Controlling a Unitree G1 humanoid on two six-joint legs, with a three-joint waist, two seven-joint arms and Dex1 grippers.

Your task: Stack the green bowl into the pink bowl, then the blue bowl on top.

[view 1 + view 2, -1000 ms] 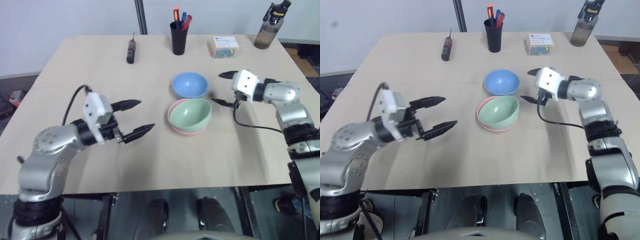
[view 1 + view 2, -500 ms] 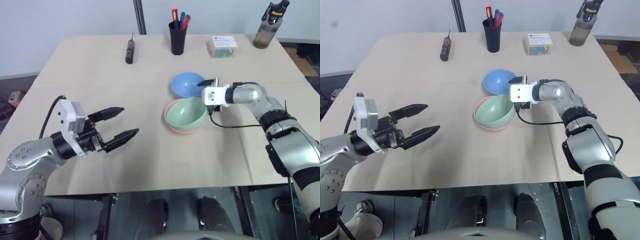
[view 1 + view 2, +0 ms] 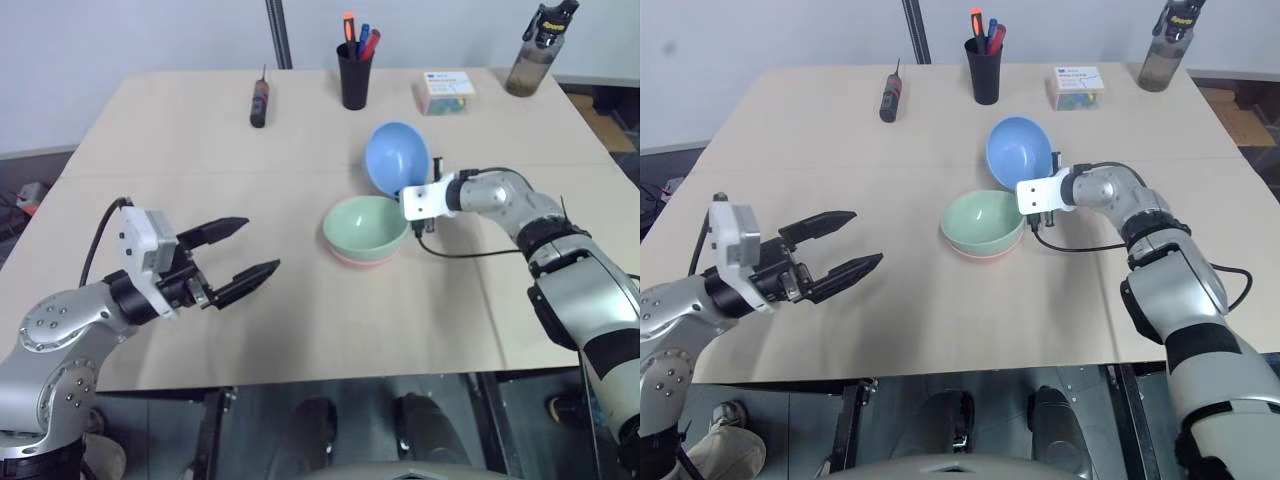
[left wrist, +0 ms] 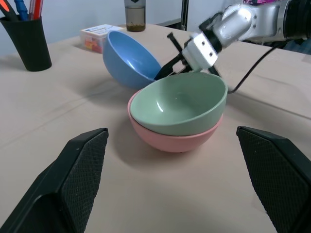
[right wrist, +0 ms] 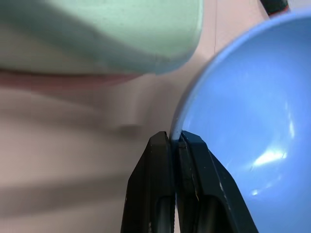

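The green bowl (image 3: 367, 227) sits nested in the pink bowl (image 3: 352, 258) at the table's middle. Just behind and to the right of them the blue bowl (image 3: 397, 156) stands tipped on edge, its opening facing me. My right gripper (image 3: 417, 188) is shut on the blue bowl's rim (image 5: 176, 131), seen pinched between both fingers in the right wrist view. My left gripper (image 3: 243, 251) is open over the table's front left, well apart from the bowls, with nothing between its fingers (image 4: 80, 160).
At the back of the table (image 3: 300, 320) stand a black pen cup (image 3: 356, 73), a screwdriver (image 3: 260, 101), a small box (image 3: 447, 92) and a bottle (image 3: 534, 52). A black cable (image 3: 470, 253) trails on the table by my right arm.
My right gripper reached in to the blue bowl, shut on its rim and tipped the bowl up on edge. The left gripper stayed open and almost still.
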